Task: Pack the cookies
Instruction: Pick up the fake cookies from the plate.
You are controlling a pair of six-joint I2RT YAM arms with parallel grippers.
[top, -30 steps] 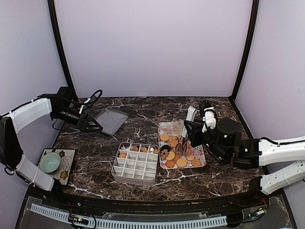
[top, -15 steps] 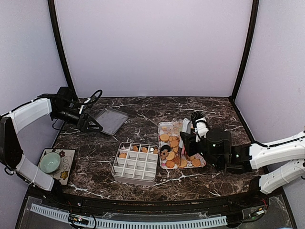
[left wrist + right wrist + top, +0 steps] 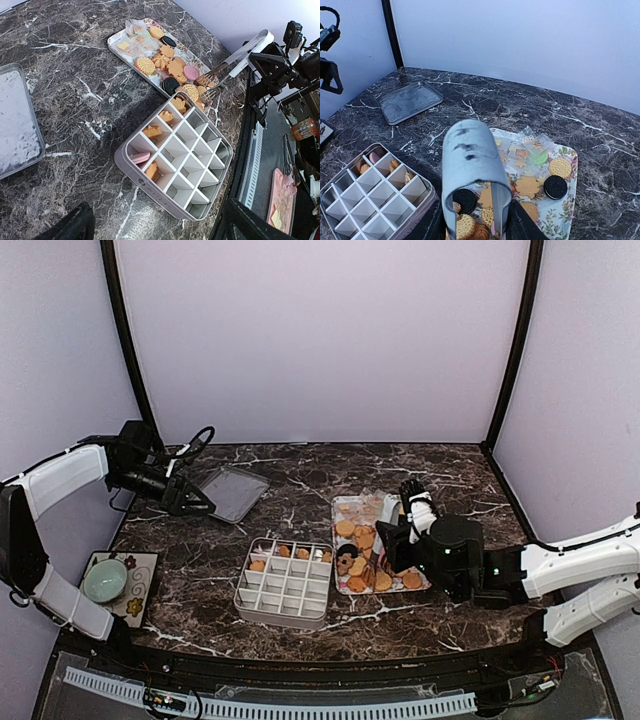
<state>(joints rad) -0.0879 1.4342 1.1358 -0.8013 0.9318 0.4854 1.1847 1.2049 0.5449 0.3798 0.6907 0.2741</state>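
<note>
right gripper (image 3: 398, 540) pinching tongs (image 3: 240, 52) | has lowered, tips now among cookies (image 3: 362, 538) on tray (image 3: 343, 505) | pick imminent | left gripper (image 3: 195, 505) fingers: cannot tell

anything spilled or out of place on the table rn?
Nothing stands out. The cookies sit on the flowered tray or in the divider box; none lie on the marble. The right gripper holds the tongs at the tray.

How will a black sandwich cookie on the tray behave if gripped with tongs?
The black sandwich cookie: flat disc lying face up, so unlikely to roll. Looks rigid and small, probably light. Smooth round rim may slip between the tongs; hard squeezing could crack it.
</note>
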